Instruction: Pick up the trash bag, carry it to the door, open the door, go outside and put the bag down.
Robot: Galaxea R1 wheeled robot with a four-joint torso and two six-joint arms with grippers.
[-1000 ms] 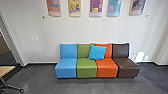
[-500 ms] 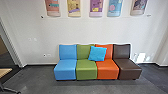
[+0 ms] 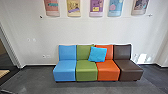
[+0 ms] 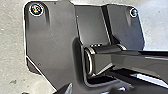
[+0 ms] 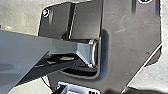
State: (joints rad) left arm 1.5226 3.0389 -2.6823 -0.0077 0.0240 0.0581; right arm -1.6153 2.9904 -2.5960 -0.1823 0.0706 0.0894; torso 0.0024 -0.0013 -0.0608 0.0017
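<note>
At the left edge of the head view stands a pale frame [image 3: 10, 47] beside a dark opening; I cannot tell whether it belongs to the door. A small grey tip, perhaps part of my left gripper [image 4: 66, 88], pokes in at the border of the left wrist view, by the robot's dark base plate. In the right wrist view a dark wedge that may be my right gripper [image 5: 62, 90] lies near the same plate. What either one holds cannot be made out.
A row of blue, green, orange and brown seats [image 3: 86, 71] stands against the white wall [image 3: 82, 31], with a bright blue cushion [image 3: 97, 54] on it. Posters [image 3: 96, 8] hang above. A light tabletop corner [image 3: 3, 73] juts in at the left over the dark grey floor [image 3: 37, 80].
The head camera has moved a little closer to the seats, which look slightly larger and lower. The tabletop at the left has slid mostly out of view.
</note>
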